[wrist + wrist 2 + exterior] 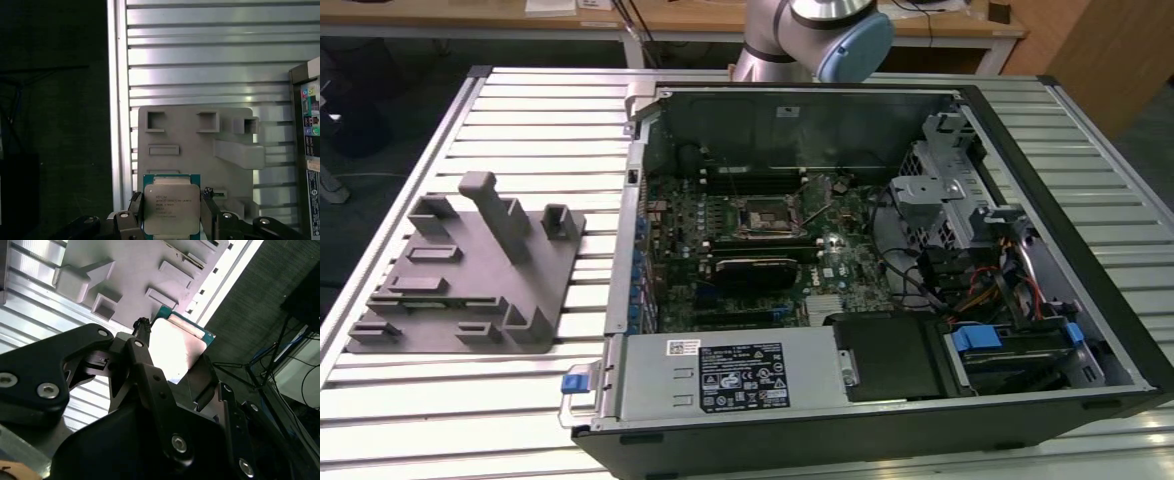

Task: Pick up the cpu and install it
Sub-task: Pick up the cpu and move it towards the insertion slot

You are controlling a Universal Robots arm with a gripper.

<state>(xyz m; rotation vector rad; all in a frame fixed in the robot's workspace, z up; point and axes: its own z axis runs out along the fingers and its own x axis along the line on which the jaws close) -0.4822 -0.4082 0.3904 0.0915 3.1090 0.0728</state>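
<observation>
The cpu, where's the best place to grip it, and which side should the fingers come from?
Grip the cpu by two opposite edges, closing in from either side, level with its flat face. It is a thin flat square, so those edges likely offer parallel faces, and the silver lid stays clear. The gripper holds it that way in both wrist views.

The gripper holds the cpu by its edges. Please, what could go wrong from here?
1. The gripper grips the cpu only at two opposite edges, so the chip may slip or tilt on the way.
2. The socket lies deep in the computer case, close to a black module and loose cables; the wide gripper may hit them.
3. If the cpu arrives turned or tilted, it may not seat in the socket.
</observation>
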